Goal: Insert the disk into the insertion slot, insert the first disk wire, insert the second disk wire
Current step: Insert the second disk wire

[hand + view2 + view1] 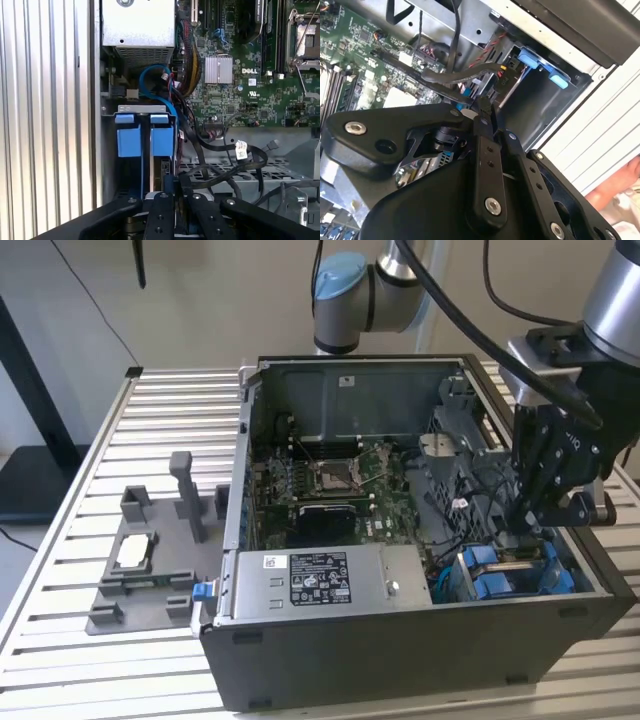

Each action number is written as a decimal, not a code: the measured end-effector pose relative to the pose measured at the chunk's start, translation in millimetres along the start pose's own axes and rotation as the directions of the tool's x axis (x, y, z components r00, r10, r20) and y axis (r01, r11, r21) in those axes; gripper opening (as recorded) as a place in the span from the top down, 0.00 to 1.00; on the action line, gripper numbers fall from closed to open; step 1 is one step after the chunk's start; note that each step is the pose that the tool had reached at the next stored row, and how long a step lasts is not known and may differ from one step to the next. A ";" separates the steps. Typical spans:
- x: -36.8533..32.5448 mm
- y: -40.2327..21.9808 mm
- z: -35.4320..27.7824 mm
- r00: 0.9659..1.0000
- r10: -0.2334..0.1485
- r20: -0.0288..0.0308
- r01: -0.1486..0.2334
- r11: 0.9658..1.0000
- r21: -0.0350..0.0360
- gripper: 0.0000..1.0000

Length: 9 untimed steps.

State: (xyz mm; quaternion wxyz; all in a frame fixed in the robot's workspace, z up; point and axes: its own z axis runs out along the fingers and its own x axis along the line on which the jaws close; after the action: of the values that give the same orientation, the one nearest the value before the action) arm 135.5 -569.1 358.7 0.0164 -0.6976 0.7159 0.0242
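Black linkage of the gripper (487,112) up close in both wrist views, fingertips pressed together on a dark cable (465,75); contact point partly masked by the fingers, so exact grip hard to make out. Reaching down into the computer case (400,660) at the exterior view's right, just above the insertion slot (107,150). Already seated there, on edge, the disk (161,172), mostly hidden between its blue frame tabs (129,140). Beside the bay, tangled black wires (225,155) and a motherboard (240,85). Underneath, a ribbed metal table (180,390) carrying a grey fixture (150,570).
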 end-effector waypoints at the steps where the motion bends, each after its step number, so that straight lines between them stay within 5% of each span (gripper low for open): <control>1: 0.4 -0.1 0.3 1.000 0.003 0.000 -0.003 1.000 0.000 0.84; 9: 1.5 -0.3 3.5 0.998 0.056 0.001 -0.056 0.998 0.002 0.84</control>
State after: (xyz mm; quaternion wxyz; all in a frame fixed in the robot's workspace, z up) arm 135.8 -570.4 355.0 0.0166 -0.6773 0.7351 0.0242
